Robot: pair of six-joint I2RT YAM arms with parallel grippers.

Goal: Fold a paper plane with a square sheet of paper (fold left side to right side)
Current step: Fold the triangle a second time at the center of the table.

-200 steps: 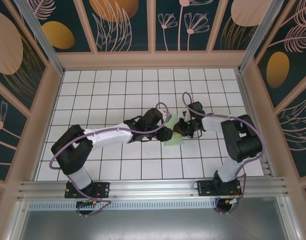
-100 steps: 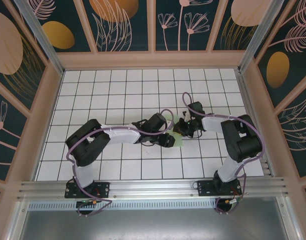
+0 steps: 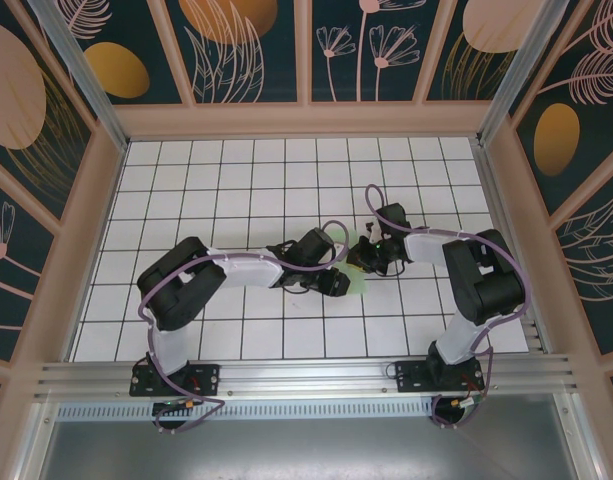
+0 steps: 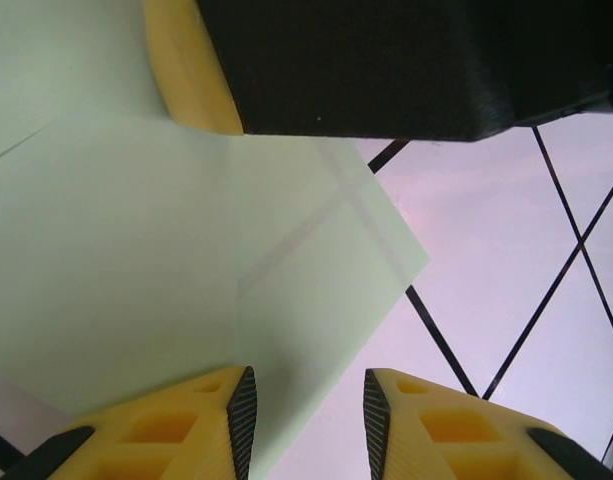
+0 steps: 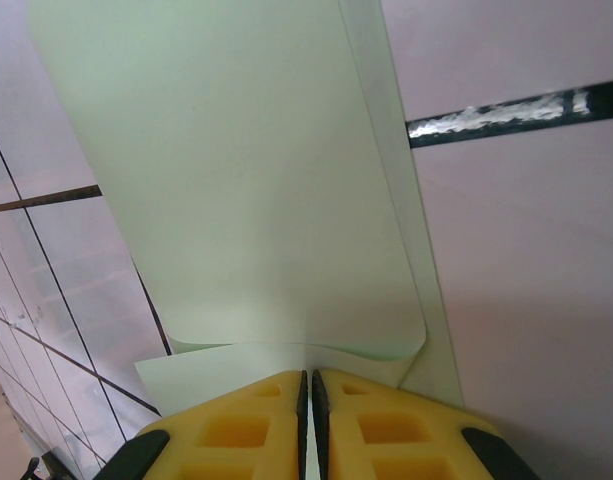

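Two arms, two grippers and one sheet are counted. The left arm (image 3: 236,268) is stretched across the table (image 3: 186,180) toward 3 o'clock. The left gripper (image 3: 336,283) is set low over the sheet (image 4: 116,260), its jaws parted by a narrow gap with nothing pinched. Paper and bare tile are seen through that gap. In the left wrist view a free corner of the sheet is pointed toward 3 o'clock, lying flat and faintly creased. The sheet is found just off the table's centre at about 4 o'clock, between the two grippers. On the right arm (image 3: 466,260), the right gripper (image 5: 308,380) is slightly open at a curled-over edge of the sheet. Open tiles are left toward 12 and 9 o'clock, and the walls (image 3: 86,230) are well apart from the paper's edges.
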